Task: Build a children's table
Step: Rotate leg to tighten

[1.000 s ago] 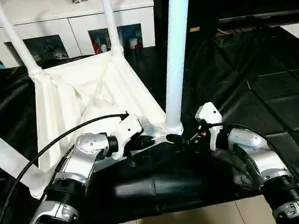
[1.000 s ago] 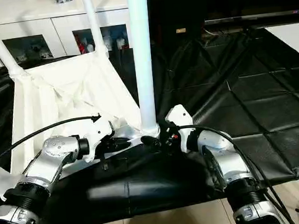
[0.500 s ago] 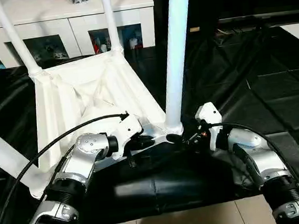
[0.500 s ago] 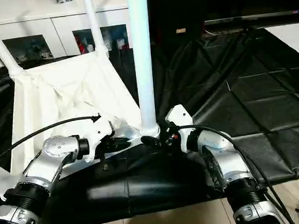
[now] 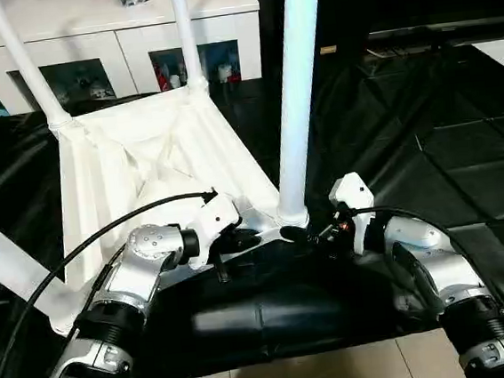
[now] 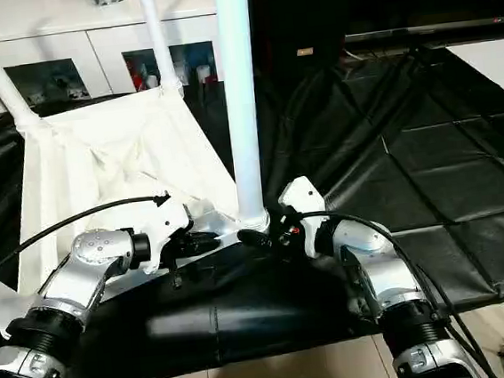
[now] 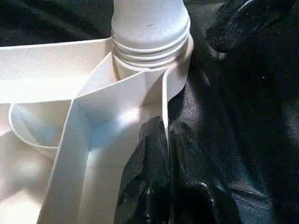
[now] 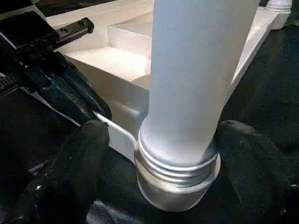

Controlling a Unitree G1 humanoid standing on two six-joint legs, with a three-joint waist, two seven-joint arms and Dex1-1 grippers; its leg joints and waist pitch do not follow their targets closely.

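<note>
Left wrist view: left hand (image 7: pixel 167 154) pinching table rim (image 7: pixel 164 100).

No text, label, brand, number or sign can be read anywhere in these views.

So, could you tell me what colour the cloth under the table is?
Black; left eye view shows it best.

My right eye view: children's table (image 6: pixel 115 153) upside down on black cloth (image 6: pixel 429 172), legs upright. My left gripper (image 6: pixel 205 241) and right gripper (image 6: pixel 259 238) flank the near corner leg (image 6: pixel 241 101). White cabinet (image 6: pixel 87 53) behind.
</note>
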